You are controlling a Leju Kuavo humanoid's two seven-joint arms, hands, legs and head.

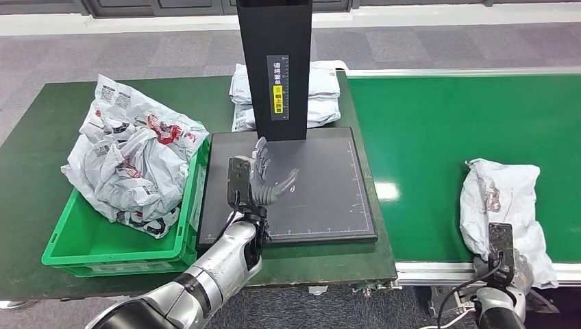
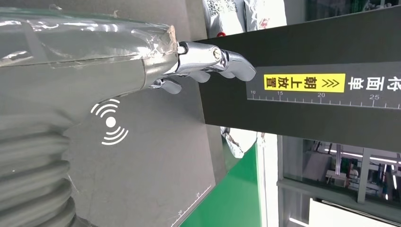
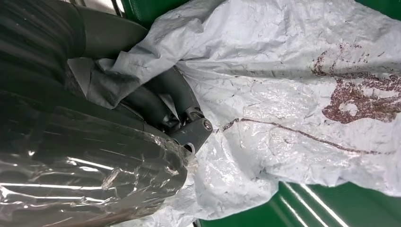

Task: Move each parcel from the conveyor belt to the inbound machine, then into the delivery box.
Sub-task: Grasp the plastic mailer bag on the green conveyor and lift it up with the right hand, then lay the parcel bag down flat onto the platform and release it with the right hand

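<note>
Fingers of the right hand curl into the near end of a crumpled white parcel and grip its plastic at the near edge of the green conveyor belt; the right wrist view shows the wrapping bunched over the dark fingers. The parcel lies lengthwise at the belt's near right, its bottom end hanging over the pale metal rail, with a wide stretch of bare belt to its left and beyond it.

To the left, the silver left arm rises from the near edge of the dark green table, and the left hand hovers upright over the near left part of the flat black plate of the inbound machine, fingers spread wide and holding nothing. The left wrist view shows its fingertips close to the machine's black upright column, which stands at the plate's far edge and carries a yellow label and a ruler scale.

Just beside the plate's left edge sits the green delivery box, heaped with white parcels that spill above its rim. Farther back, behind the column, two more grey-white parcels lie stacked at the table's far edge.
</note>
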